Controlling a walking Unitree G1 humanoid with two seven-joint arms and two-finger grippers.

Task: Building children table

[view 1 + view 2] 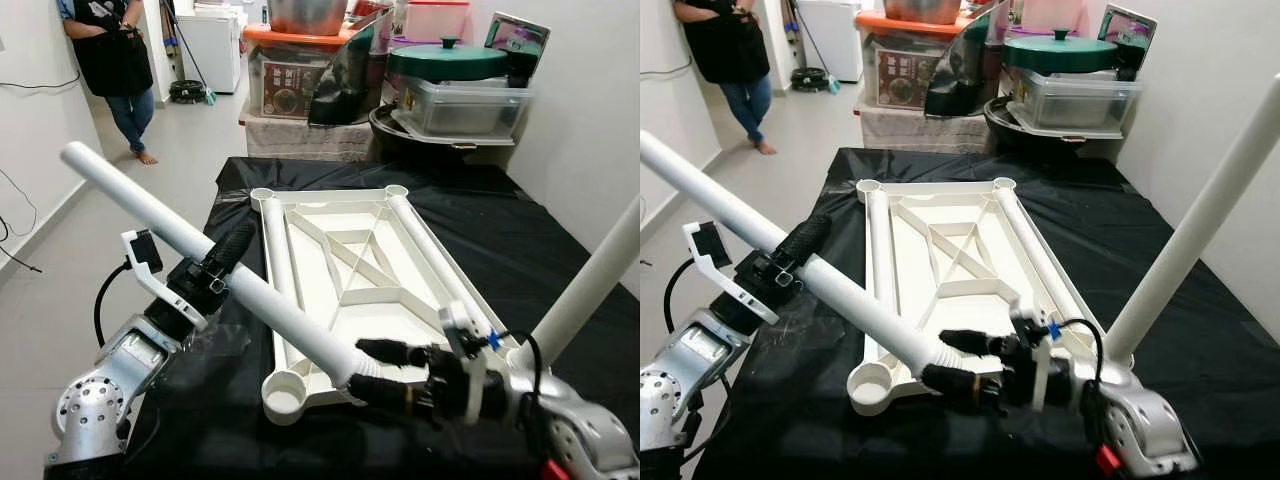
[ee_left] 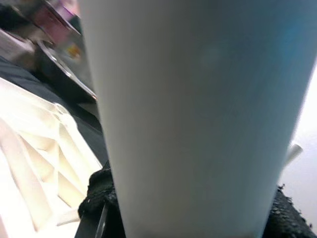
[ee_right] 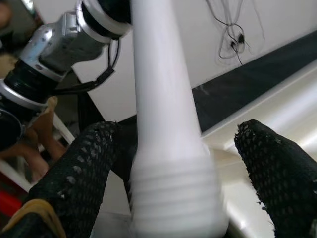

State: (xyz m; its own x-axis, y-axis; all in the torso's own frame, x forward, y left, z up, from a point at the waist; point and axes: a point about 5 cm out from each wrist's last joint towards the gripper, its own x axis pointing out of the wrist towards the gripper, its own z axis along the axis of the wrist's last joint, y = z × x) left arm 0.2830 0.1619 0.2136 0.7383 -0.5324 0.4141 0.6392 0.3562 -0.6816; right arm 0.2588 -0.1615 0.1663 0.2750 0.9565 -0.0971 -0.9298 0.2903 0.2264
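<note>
One white leg tube [image 1: 190, 240] slanting, threaded end down by corner socket [image 1: 283, 397], left hand [image 1: 215, 262] grasping mid-tube, right hand [image 1: 378, 370] fingers parted around its end.

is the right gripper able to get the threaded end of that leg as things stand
Probably yes: the right gripper already straddles the threaded end of the table leg held by the left gripper, fingers open on both sides, the tube's end between them.

The left arm reaches up from seven o'clock, its silver wrist angled toward one o'clock, and the left end effector [image 1: 222, 262] is clamped around the white leg tube [image 1: 200, 250] partway along its length. The right arm comes in from five o'clock, wrist pointing toward nine o'clock. The right end effector [image 1: 375, 370] has its black fingers [image 3: 81, 173] spread, straddling the tube's threaded end without closing.
</note>
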